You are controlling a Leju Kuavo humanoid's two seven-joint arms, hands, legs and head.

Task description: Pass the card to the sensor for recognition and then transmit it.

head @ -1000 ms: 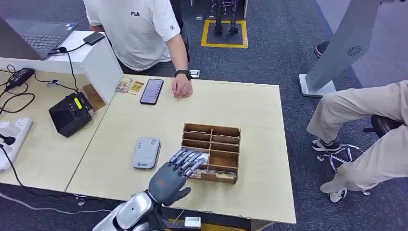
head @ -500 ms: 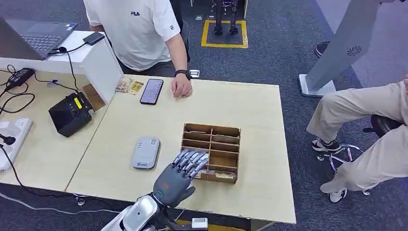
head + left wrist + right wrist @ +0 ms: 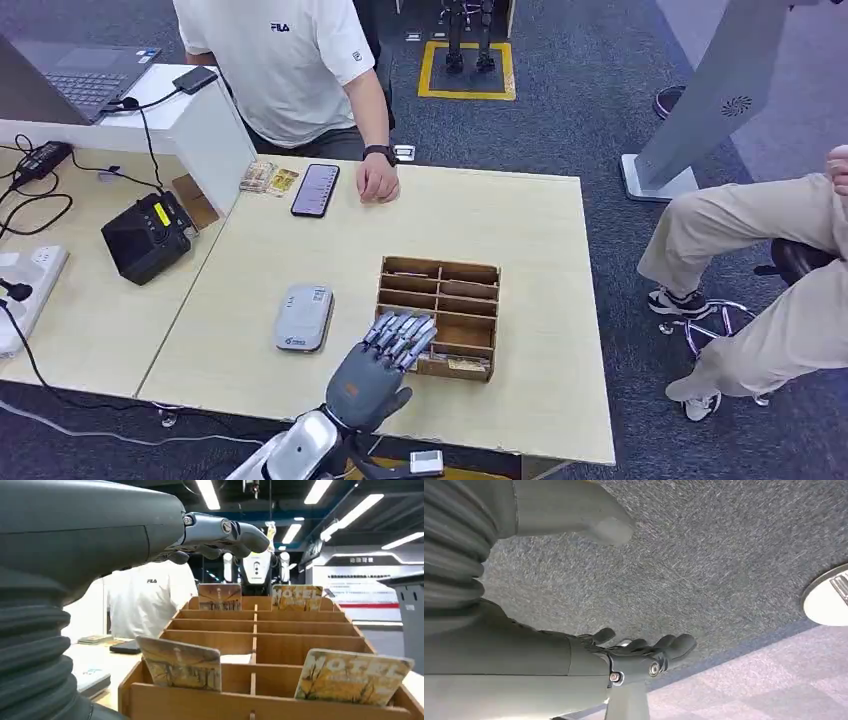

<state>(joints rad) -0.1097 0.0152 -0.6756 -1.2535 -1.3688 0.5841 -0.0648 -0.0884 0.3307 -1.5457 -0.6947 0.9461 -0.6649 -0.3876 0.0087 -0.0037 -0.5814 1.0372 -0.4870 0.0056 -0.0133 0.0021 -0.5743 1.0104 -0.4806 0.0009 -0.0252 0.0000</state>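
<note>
Left hand [image 3: 375, 365], fingers spread and empty, hovers before the wooden slotted card box [image 3: 440, 315]; its thin, stiff printed card [image 3: 180, 662] looks light, best pinched by the exposed top edge.

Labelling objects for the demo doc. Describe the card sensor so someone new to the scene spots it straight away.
Start at the big pale wooden table. On its near half stands a brown wooden card rack; the sensor lies flat just beside it, on the rack's laptop side. It is a small light-grey slab with rounded corners, unlike the dark phone near the far edge.
</note>
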